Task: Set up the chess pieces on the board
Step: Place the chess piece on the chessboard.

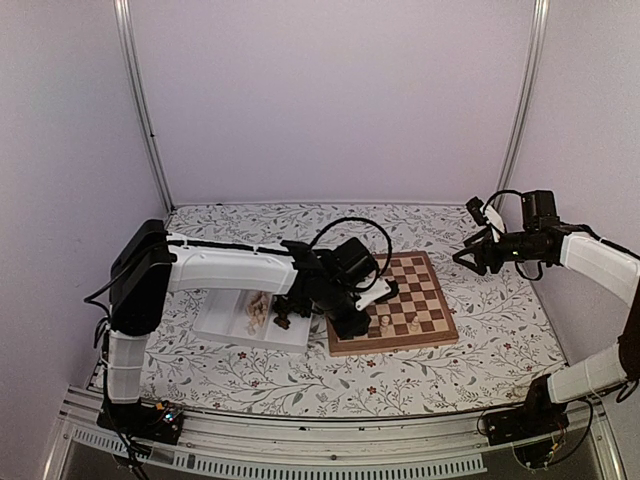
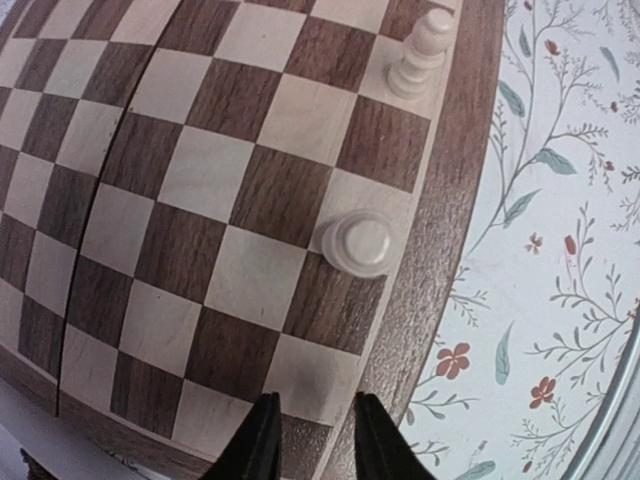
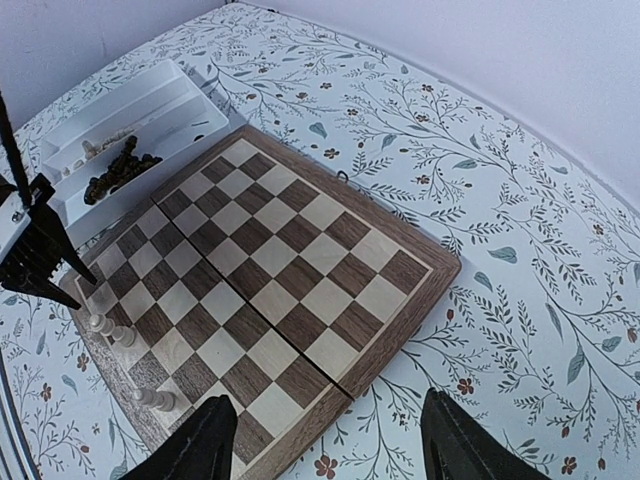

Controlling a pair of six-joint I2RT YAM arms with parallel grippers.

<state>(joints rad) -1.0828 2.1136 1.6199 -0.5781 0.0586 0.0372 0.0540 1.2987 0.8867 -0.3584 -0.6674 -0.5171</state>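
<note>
The board (image 1: 420,280) lies right of centre on the floral cloth. Cream chess pieces (image 1: 385,323) stand in its near edge row. My left gripper (image 1: 355,318) hangs low over the board's near left corner. Seen from the left wrist, its fingers (image 2: 265,440) are slightly apart with nothing between them, just short of a cream piece (image 2: 357,242); a further one (image 2: 420,55) stands along the same edge of the board (image 2: 230,180). My right gripper (image 1: 478,255) hovers open and empty, high beyond the board's right side (image 3: 290,240).
A white two-compartment tray (image 1: 215,328) sits left of the board, holding loose cream pieces (image 1: 258,310) and dark pieces (image 1: 283,320). The right wrist view shows the same tray (image 3: 150,95) with dark pieces (image 3: 120,170). Walls enclose the table.
</note>
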